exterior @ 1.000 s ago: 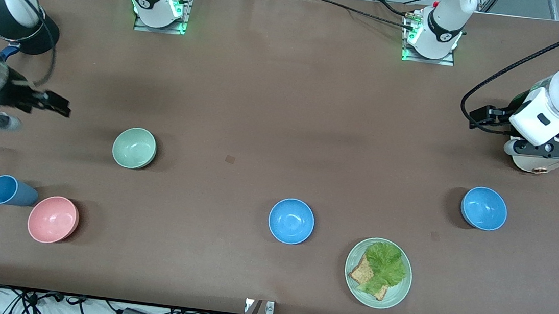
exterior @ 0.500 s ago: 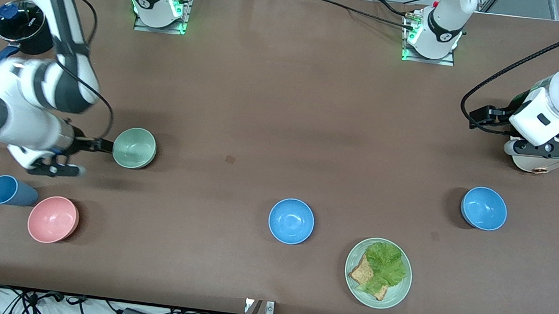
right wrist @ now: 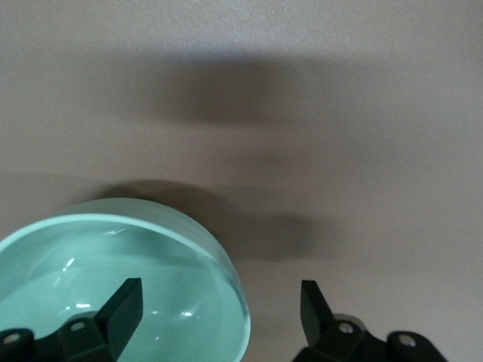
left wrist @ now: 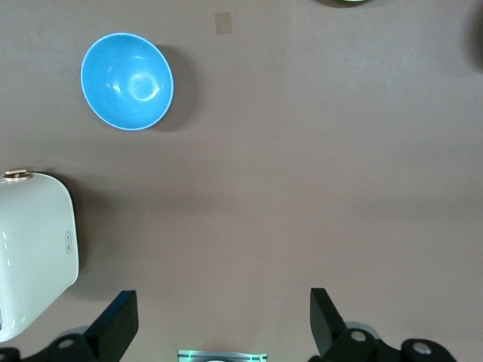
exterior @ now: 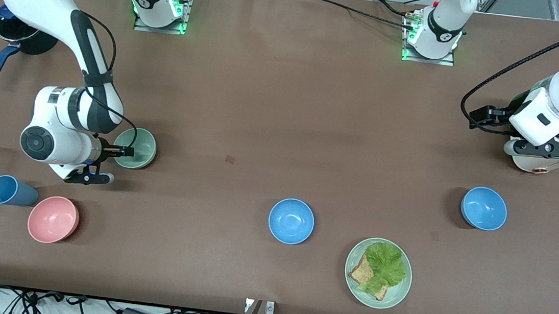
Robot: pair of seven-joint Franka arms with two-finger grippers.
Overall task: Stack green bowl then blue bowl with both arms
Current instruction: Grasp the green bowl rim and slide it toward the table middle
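Brown table (exterior: 274, 100), cables along its lower edge. Right gripper (exterior: 123, 152), frame left: fingers wide apart astride green bowl (exterior: 139, 147) rim. Left gripper (left wrist: 223, 320), upper right: waiting, wide open, empty.

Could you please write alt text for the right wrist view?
The right gripper hangs open over the rim of the green bowl, one finger above the bowl's inside and the other above the brown table just outside it.

Glossy green bowl (right wrist: 113, 279), matt brown table (exterior: 274, 100)
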